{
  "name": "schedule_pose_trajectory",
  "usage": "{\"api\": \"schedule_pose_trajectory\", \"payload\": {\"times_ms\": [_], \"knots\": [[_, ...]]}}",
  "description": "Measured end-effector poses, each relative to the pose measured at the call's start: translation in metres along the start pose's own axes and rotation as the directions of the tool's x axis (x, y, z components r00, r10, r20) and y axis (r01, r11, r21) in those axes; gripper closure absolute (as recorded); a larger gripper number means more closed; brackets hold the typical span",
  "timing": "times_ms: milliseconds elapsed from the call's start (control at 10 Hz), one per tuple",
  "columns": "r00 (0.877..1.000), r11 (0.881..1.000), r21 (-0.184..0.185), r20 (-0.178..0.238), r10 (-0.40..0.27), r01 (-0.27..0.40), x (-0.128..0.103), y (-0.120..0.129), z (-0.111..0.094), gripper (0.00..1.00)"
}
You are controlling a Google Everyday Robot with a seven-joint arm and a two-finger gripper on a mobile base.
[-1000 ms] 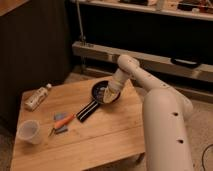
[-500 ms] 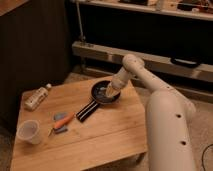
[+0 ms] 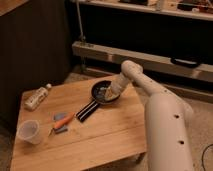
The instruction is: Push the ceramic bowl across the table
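The ceramic bowl (image 3: 103, 92) is a dark, shallow, glossy dish resting near the far right part of the light plank table (image 3: 100, 137). My gripper (image 3: 110, 93) reaches down from the right on the white arm (image 3: 150, 95) and sits at the bowl's right inner side, touching it. Its fingers are shut with nothing held between them. The gripper hides part of the bowl's right rim.
A long black bar with a pale stripe (image 3: 86, 111) lies just left of the bowl. An orange-handled tool (image 3: 62, 121) on a bluish pad, a translucent plastic cup (image 3: 29, 132) and a lying bottle (image 3: 37, 97) occupy the left half. A metal shelf rail (image 3: 150, 59) runs behind.
The gripper has moved down and sideways, while the bowl has stayed in place. Other objects have stayed put.
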Motion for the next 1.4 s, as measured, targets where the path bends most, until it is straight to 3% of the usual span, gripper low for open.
{"api": "schedule_pose_trajectory", "payload": {"times_ms": [400, 800, 1000, 1200, 1400], "knots": [[1.000, 0.999, -0.047, 0.008, 0.001, 0.000, -0.009, 0.010, 0.005, 1.00], [0.999, 0.993, -0.110, 0.046, -0.024, 0.029, -0.041, 0.039, 0.002, 1.00], [0.996, 0.982, -0.179, 0.069, -0.048, 0.059, -0.059, 0.057, 0.006, 1.00], [0.994, 0.958, -0.275, 0.085, -0.065, 0.086, -0.072, 0.072, 0.021, 1.00], [0.993, 0.941, -0.323, 0.095, -0.069, 0.096, -0.074, 0.079, 0.033, 1.00]]}}
